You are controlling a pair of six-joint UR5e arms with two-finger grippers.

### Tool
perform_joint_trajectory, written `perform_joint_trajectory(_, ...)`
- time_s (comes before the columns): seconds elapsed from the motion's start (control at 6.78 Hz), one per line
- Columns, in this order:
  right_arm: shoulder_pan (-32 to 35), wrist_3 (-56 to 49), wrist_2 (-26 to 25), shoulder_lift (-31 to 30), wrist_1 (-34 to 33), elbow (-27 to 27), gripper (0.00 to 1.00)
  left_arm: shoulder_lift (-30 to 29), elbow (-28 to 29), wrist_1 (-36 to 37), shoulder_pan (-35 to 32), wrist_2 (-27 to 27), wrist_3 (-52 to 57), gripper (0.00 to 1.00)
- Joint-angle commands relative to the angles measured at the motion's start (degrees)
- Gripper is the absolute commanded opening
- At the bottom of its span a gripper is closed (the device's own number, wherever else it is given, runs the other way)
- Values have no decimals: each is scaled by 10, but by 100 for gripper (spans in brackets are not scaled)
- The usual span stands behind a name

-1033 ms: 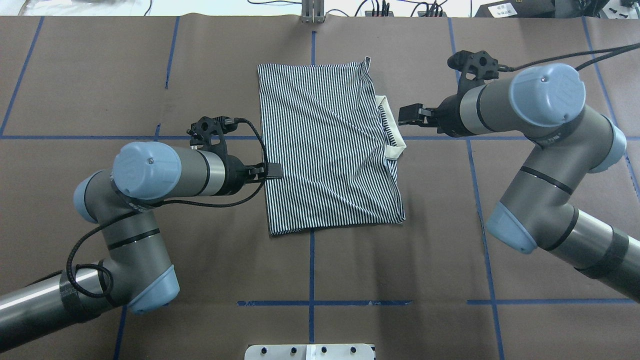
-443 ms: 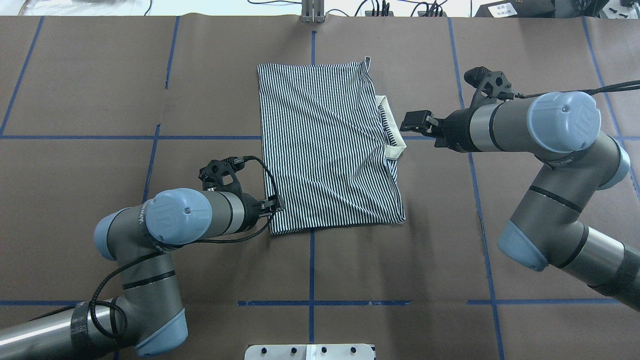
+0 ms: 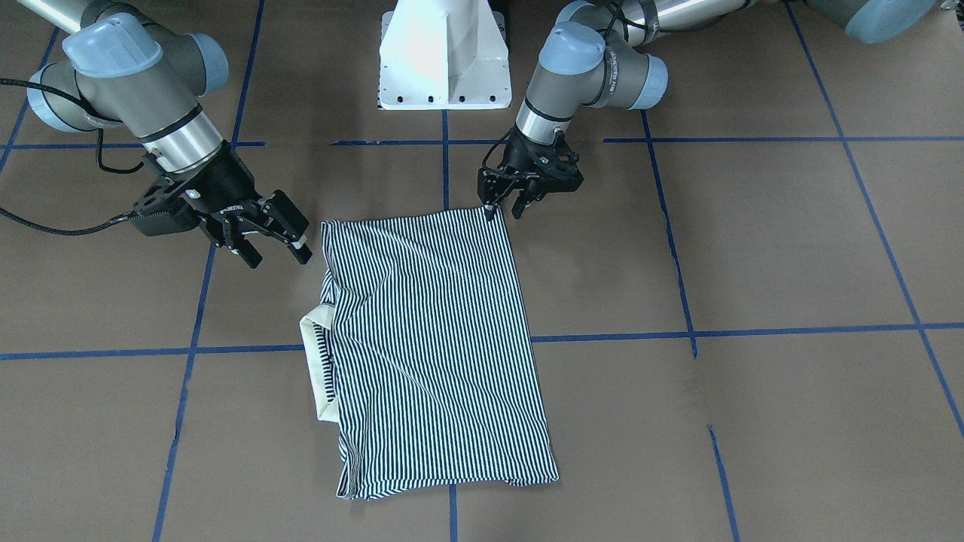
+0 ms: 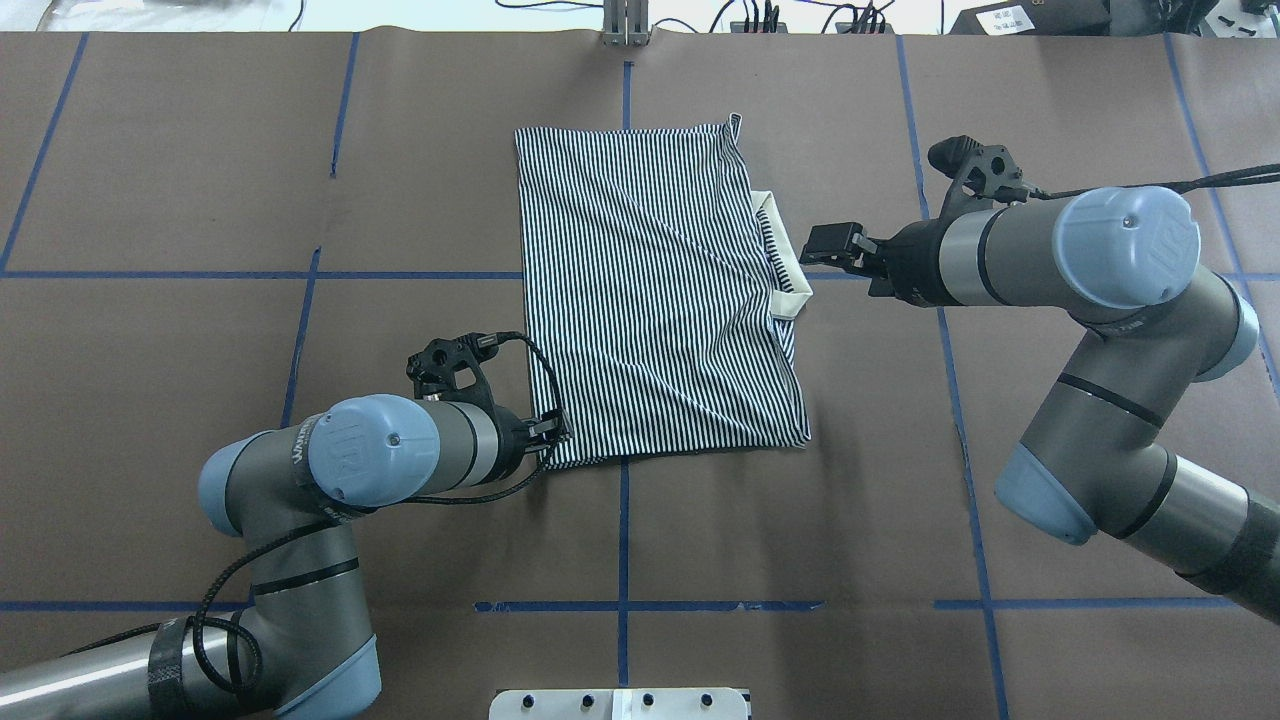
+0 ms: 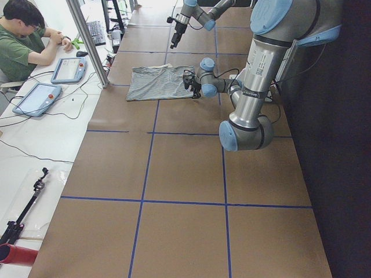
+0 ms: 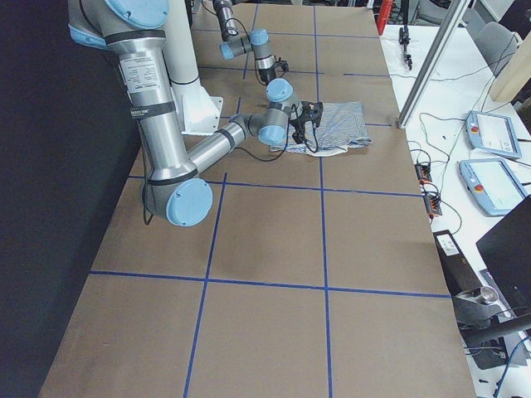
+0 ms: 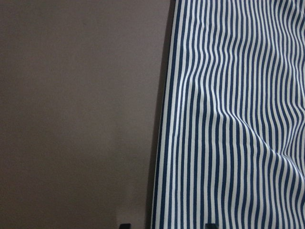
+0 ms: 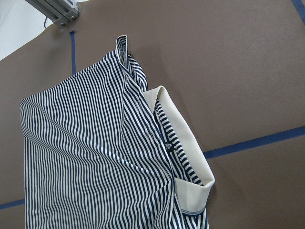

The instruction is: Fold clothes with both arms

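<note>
While the polo shirt [image 4: 650, 300] lies flat near the middle of the table [image 4: 200, 200], neither arm holds it.

Garment state: a compact striped rectangle with no sleeve showing. The cream collar [image 4: 790, 270] pokes out from under the top layer at the edge toward the robot's right. A diagonal crease crosses the top layer. Judgement: at least one fold is done, and the sleeves are probably tucked under.

Left gripper [image 4: 552, 428]: at the shirt's near corner on the robot's left. In the front-facing view its fingers [image 3: 491, 211] stand apart, one tip at the corner of the cloth. The left wrist view shows two fingertips [image 7: 125, 225] at the bottom edge of the picture, one on either side of the fabric's edge. Jaws apart, nothing gripped yet.

Right gripper [image 4: 822, 240]: beside the collar and clear of it, not touching the fabric. Jaws spread wide in the front-facing view [image 3: 279, 258]. Holding nothing.

Progress, judged: past the midpoint. What is left seems to be one more fold to make a smaller packet, which needs a pinch on each side first. The left arm looks set for its pinch. The right has not yet lined up with a corner.
</note>
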Motion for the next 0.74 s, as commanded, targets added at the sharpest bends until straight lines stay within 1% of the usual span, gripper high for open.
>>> perform_joint_trajectory(0.0, -1, 0, 0, 1, 0, -1, 100, -1, 3, 0, 6, 0, -1, 55)
perform_joint_trajectory(0.3, -1, 0, 0, 0, 0, -2, 100, -7, 4, 0, 6, 0, -1, 55)
perform_joint_trajectory(0.59, -1, 0, 0, 0, 0, -2, 100, -8, 4, 0, 7, 0, -1, 49)
